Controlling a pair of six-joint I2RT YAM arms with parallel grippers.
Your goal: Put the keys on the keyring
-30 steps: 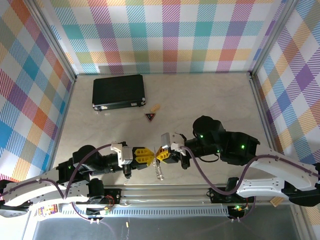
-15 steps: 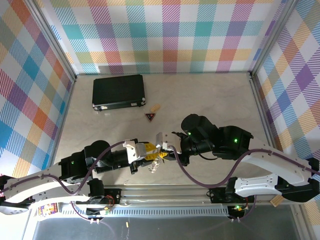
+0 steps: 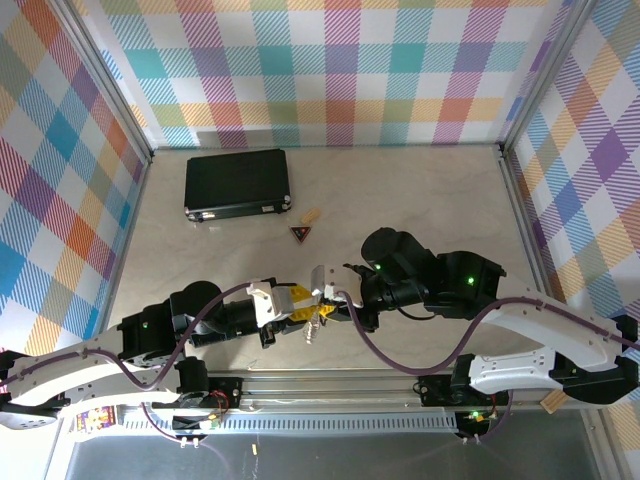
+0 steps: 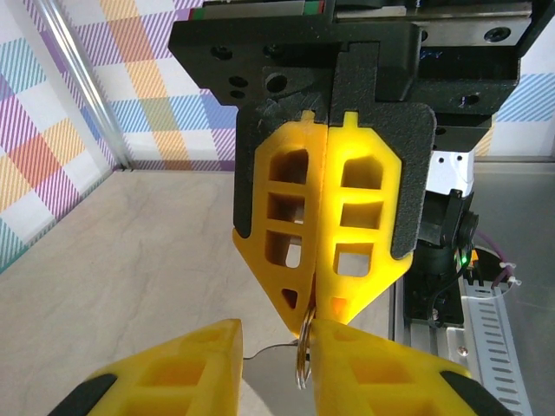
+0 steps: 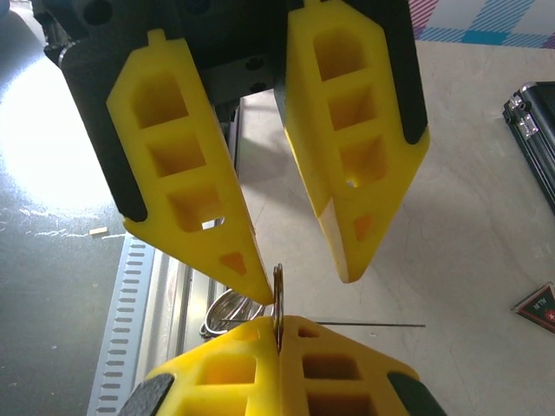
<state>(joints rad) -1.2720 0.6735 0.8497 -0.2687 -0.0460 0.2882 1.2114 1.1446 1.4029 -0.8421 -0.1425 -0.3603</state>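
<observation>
One table: pale marbled top, plaid walls on three sides. My two arms are bolted at its near edge, with green lights showing on both.

One black hard case lies flat and shut toward the far-left corner, long side parallel to the far edge. It has metal fittings along its near side. Any label is too small to read.

My two grippers meet tip to tip at about the middle of the near edge.
- Left gripper: jaws stand apart, the keyring reaching in between them. In the right wrist view one fingertip touches the ring's side and the other is clear of it.
- Right gripper: jaws pressed together, pinching the keyring.

One bunch of keys: silver-grey, directly under the point where the grippers meet, hanging in the air from the keyring. I can't count single keys in it.

One dark-red triangular trinket with one tan piece sits between the case and the grippers, apart from both. The right wrist view shows a pale mark on its face, unreadable.

One keyring: thin metal ring, seen edge-on and upright, sticking out of my right fingertips into the gap between my left fingers.
</observation>
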